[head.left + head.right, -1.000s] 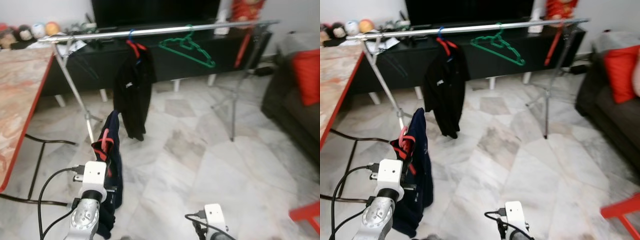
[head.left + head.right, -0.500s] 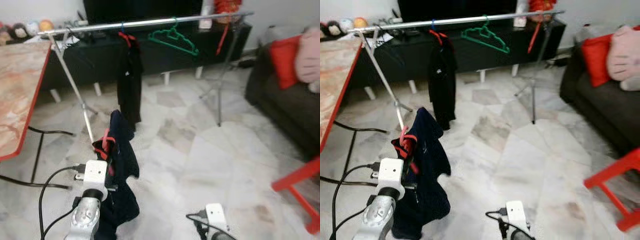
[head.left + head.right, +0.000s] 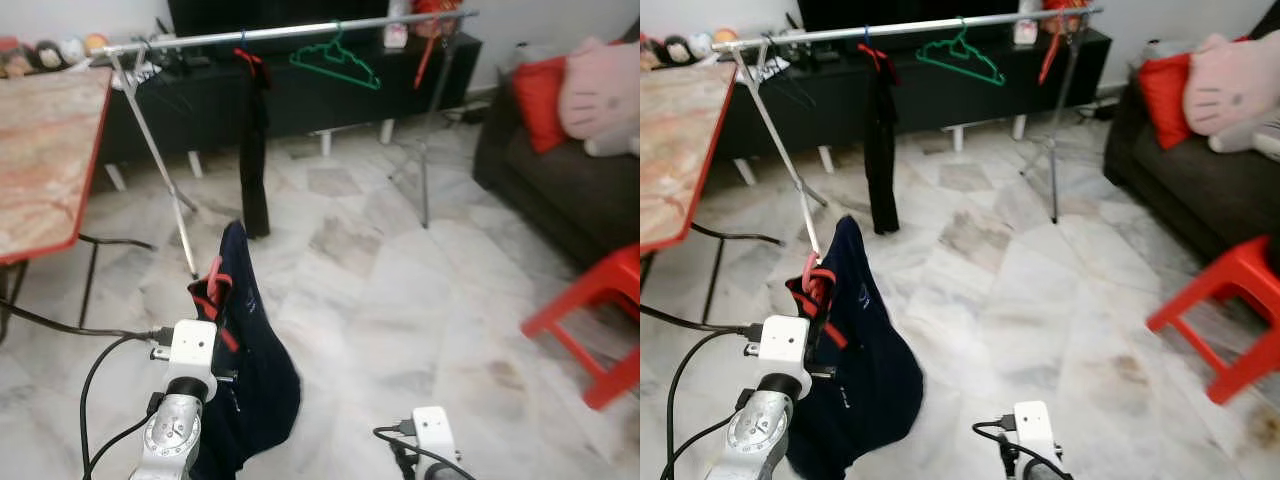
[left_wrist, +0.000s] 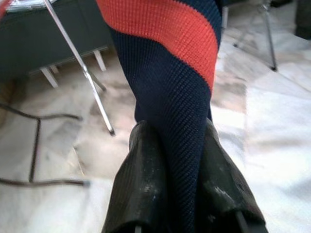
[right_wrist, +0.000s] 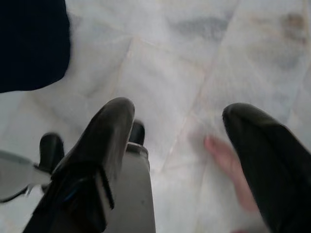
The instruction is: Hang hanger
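1. the floor [image 3: 400,300] is pale marble tile and takes up most of the room.
2. a dark sofa [image 3: 560,190] sits on the robot's right, with a red cushion [image 3: 535,100] and a pink soft toy [image 3: 600,85] on it.
3. a table [image 3: 45,150] with a marble-look top and a red edge stands on the left.
4. a long silver clothes rail [image 3: 290,30] runs across the far side, in front of a black tv cabinet [image 3: 300,90].
5. a black garment [image 3: 254,150] hangs from the rail, a little left of the rail's middle.
6. a green hanger [image 3: 335,62] hangs bare on the rail, just to the right of the black garment.
7. a red stool [image 3: 595,320] stands on the right, near the sofa.
8. a navy shirt [image 3: 250,370] droops down toward the floor, well apart from the rail.
9. the navy shirt sits on a red hanger [image 3: 212,295], which pokes out at the top of the shirt.
10. the left gripper [image 4: 177,179] is raised in front of the robot, and its two black fingers pinch tight on the navy shirt with its orange stripe.
11. the right gripper [image 5: 177,141] hangs low over the floor with its fingers spread wide and nothing in them.
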Motion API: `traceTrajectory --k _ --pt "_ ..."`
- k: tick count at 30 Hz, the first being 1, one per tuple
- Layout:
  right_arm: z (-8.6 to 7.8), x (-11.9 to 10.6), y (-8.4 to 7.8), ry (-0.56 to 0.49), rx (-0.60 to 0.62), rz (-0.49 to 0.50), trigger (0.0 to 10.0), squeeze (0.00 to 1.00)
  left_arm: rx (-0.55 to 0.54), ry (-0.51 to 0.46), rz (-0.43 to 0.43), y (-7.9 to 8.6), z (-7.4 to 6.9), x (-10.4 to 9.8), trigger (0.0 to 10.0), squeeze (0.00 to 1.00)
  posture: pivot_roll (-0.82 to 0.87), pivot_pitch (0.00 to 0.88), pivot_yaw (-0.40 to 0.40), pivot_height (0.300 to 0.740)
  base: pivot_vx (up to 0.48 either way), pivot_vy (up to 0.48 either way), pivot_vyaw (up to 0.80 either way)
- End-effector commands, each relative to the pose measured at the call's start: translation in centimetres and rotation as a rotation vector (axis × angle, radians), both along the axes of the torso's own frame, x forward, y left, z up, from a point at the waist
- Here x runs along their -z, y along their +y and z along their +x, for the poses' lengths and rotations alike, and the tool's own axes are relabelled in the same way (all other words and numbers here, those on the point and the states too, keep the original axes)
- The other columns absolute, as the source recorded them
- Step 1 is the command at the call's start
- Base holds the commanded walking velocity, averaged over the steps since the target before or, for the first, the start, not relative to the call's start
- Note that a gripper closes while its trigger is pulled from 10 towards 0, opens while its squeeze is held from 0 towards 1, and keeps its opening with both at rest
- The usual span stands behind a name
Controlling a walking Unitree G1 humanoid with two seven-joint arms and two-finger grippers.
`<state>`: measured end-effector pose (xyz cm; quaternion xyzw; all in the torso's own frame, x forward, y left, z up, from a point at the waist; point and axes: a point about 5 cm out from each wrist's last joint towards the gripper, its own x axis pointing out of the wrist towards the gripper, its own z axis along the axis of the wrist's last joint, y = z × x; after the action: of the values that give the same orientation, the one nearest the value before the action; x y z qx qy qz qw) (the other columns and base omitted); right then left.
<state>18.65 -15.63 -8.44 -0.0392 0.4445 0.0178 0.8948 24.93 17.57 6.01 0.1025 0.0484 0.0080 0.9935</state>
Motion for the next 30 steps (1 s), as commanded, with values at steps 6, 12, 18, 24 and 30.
traceTrajectory --k 6,12,18,24,30 --pt "0.1 -0.1 0.3 -0.014 0.008 0.017 10.0 0.00 0.034 -0.017 0.003 -0.1 0.3 -0.7 10.0 0.00 -0.01 0.063 -0.032 0.740 0.000 0.000 0.00" --pt "0.2 -0.2 0.2 -0.046 0.029 0.010 10.0 0.00 0.087 0.001 -0.004 -0.6 0.5 -0.7 10.0 0.00 0.00 0.058 -0.033 0.740 0.000 0.000 0.00" --pt "0.7 -0.7 0.3 -0.120 -0.012 -0.001 10.0 0.00 0.215 0.034 -0.009 -1.7 1.3 -1.4 10.0 0.00 -0.01 0.043 -0.036 0.740 0.000 0.000 0.00" --pt "1.4 -1.4 0.8 -0.207 -0.188 -0.062 10.0 0.00 0.377 0.074 -0.013 -3.0 2.0 -2.3 10.0 0.00 -0.02 0.027 -0.038 0.740 0.000 0.000 0.00" --pt "1.7 -1.7 1.2 -0.259 -0.247 -0.042 10.0 0.00 0.509 0.047 -0.046 -4.1 2.8 -4.4 10.0 0.00 -0.03 0.016 -0.039 0.740 0.000 0.000 0.00"
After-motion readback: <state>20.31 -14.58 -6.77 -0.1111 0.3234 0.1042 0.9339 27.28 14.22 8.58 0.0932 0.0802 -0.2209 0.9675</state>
